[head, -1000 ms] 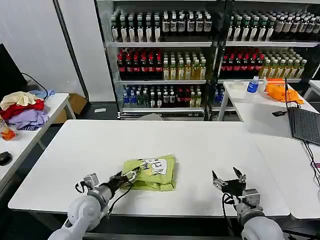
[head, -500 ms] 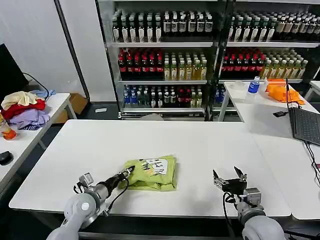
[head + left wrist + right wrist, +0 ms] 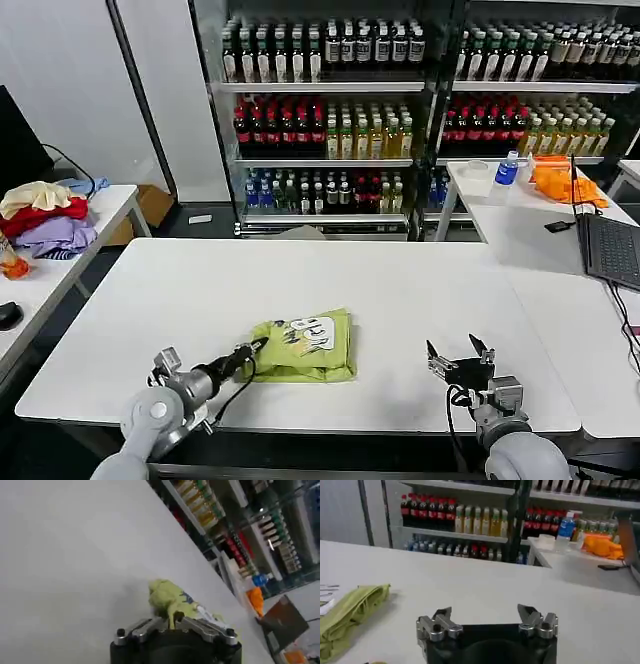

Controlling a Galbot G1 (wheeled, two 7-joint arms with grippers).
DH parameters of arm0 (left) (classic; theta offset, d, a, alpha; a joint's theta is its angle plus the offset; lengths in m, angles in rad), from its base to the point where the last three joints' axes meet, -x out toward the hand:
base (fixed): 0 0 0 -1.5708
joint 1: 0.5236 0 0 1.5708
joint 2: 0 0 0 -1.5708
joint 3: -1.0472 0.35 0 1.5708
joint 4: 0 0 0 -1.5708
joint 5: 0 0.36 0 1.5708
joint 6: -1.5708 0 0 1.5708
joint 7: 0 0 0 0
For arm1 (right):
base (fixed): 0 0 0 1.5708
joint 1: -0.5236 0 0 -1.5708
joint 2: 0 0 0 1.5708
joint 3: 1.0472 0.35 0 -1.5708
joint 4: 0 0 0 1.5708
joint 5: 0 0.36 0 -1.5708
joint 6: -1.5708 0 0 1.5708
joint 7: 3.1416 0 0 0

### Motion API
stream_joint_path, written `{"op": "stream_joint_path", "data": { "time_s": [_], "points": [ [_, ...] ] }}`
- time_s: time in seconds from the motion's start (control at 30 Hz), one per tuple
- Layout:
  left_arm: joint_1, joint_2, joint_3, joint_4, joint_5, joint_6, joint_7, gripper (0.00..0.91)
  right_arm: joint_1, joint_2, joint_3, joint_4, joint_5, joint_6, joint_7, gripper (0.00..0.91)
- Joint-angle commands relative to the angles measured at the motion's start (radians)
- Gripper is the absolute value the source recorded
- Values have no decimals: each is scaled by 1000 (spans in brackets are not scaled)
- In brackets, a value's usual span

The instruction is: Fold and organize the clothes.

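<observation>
My left fingers (image 3: 262, 346) pinched a corner of the folded lime T-shirt (image 3: 305, 345) on the table (image 3: 400, 290); soft, light, it wanted edge grips. My right fingers (image 3: 459, 355) waited open, well apart.

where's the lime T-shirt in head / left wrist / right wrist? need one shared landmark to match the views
Head view: the lime T-shirt lies folded on the white table, near the front edge, the left pincer at its left edge.
Left wrist view: low in the middle, just beyond the pincer.
Right wrist view: at the left edge.
Shared landmark: the orange cloth on the side table.
</observation>
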Motion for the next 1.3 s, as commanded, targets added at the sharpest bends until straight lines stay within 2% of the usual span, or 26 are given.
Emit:
{"op": "stream_joint_path", "data": {
  "time_s": [0.03, 0.13, 0.2, 0.23, 0.27, 0.33, 0.43, 0.53, 0.67, 0.73, 0.77, 0.8, 0.9, 1.03, 1.17, 1.3],
  "points": [
    [-7, 82, -182, -26, -66, -4, -5, 30, 3, 0, 3, 0, 4, 1, 0, 907],
    [-7, 190, -261, -20, -37, -2, 0, 20, 12, 2, 2, -2, 8, 2, 1, 907],
    [-15, 299, -313, 26, 4, -1, 17, 20, 18, 3, -2, -1, 11, 1, 0, 907],
    [-17, 331, -322, 42, 34, -1, 22, 30, 19, 3, -3, -1, 11, 2, 0, 907],
    [-21, 416, -349, 66, 56, -1, 37, 20, 23, 3, -5, -1, 11, 3, -1, 907],
    [-27, 525, -381, 83, 119, -1, 74, 30, 26, 7, -7, -1, 11, 5, -2, 907],
    [-59, 632, -397, 77, 228, -2, 133, 20, 33, 13, -12, -2, 14, 7, -3, 907],
    [-51, 670, -336, -3, 345, -4, 170, 20, 47, 24, -23, -3, 15, 7, -3, 907],
    [-10, 636, -201, -116, 582, -5, 197, 20, 47, 35, -29, 5, 11, 7, -3, 907],
    [4, 581, -40, -127, 801, -49, 225, 20, 30, 40, -24, 16, 6, 8, -3, 907],
    [0, 563, 13, -111, 852, -79, 227, 20, 26, 42, -21, 20, 4, 8, -3, 907],
    [-15, 518, 104, -69, 999, -105, 226, 20, 13, 47, -13, 31, 4, 8, -3, 907],
    [-62, 447, 250, -46, 1105, -106, 207, 20, -8, 47, 6, 50, 4, 6, -3, 907],
    [-171, 371, 343, -84, 1125, -63, 170, 20, -34, 39, 41, 60, 7, 7, -3, 907],
    [-334, 314, 426, -103, 994, -4, 129, 20, -57, 41, 63, 69, 8, 8, -3, 907],
    [-413, 262, 524, -54, 987, -3, 117, 20, -69, 54, 63, 75, 1, 6, -3, 907]
  ]
}}
